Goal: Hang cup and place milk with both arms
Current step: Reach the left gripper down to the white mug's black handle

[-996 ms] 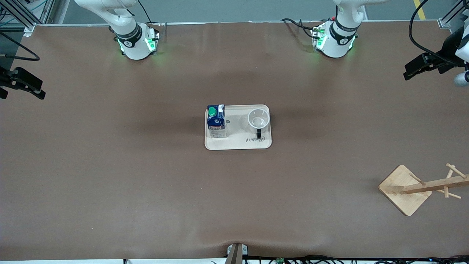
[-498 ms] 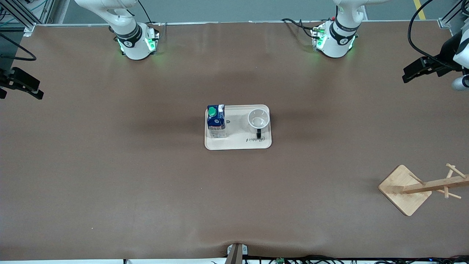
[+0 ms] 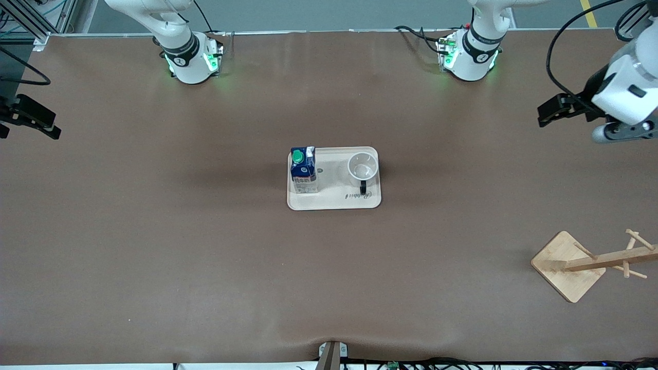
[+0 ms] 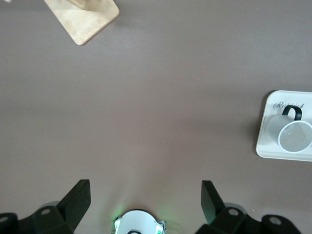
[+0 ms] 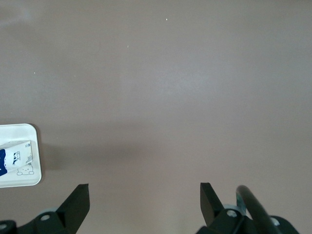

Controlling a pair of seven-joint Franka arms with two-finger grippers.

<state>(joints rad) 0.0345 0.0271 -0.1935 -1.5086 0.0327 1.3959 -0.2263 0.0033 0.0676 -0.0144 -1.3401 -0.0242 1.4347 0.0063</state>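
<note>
The white cup [image 3: 363,166] with a black handle stands on a cream tray [image 3: 334,201] in the middle of the table; it also shows in the left wrist view [image 4: 292,135]. The dark-blue milk carton [image 3: 303,170] with a green cap stands on the tray's end toward the right arm; a part shows in the right wrist view [image 5: 14,158]. My left gripper [image 3: 550,112] [image 4: 145,199] is open and empty, high over bare table at the left arm's end. My right gripper [image 3: 28,123] [image 5: 144,201] is open and empty over bare table at the right arm's end.
A wooden cup rack [image 3: 591,263] with pegs stands on its square base near the front camera at the left arm's end; its base shows in the left wrist view [image 4: 83,17]. The arm bases [image 3: 190,59] [image 3: 470,56] glow green. The brown table [image 3: 205,257] is bare around the tray.
My left gripper has moved in from the table's end toward the middle, and more of its white wrist shows. The right gripper, cup and milk have not moved.
</note>
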